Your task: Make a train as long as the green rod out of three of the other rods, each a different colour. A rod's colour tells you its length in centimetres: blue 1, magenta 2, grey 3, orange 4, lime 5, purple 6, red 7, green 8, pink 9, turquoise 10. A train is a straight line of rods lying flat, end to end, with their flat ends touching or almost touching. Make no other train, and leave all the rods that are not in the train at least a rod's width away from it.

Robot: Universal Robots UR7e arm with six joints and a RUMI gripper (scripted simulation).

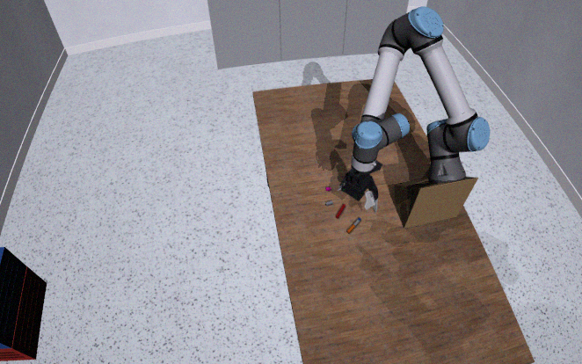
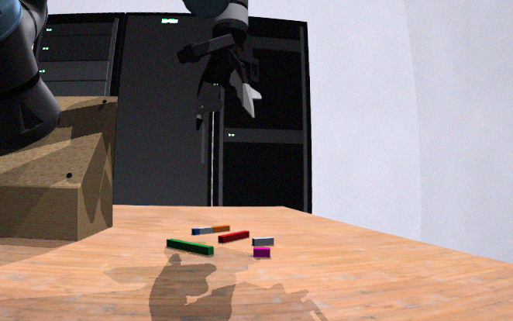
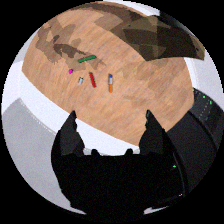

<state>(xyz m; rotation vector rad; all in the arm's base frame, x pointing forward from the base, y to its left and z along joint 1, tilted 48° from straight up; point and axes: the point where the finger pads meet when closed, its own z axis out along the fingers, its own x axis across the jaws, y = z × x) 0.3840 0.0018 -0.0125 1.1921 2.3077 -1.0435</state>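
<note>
A blue rod [image 2: 196, 231] [image 3: 110, 76], a grey rod [image 2: 206, 230] [image 3: 110, 80] and an orange rod [image 1: 352, 228] [image 2: 221, 229] [image 3: 110, 88] lie flat in one straight line, grey in the middle, with no gap that I can see. The green rod [image 2: 190, 246] [image 3: 87, 59] lies apart, hidden by the gripper in the top view. A red rod [image 1: 340, 211] [image 2: 234, 236] [image 3: 92, 80] lies between the line and a second grey rod [image 1: 329, 203] [image 2: 263, 242] [image 3: 80, 81], touching neither. My gripper [image 1: 357, 200] [image 2: 226, 121] [image 3: 111, 110] is open and empty, high above the table.
A magenta rod [image 1: 328, 189] [image 2: 262, 252] [image 3: 71, 71] lies alone near the second grey rod. The arm's wooden base block [image 1: 440, 204] [image 2: 39, 211] stands at the side of the wooden table [image 1: 325, 308] [image 2: 387, 287].
</note>
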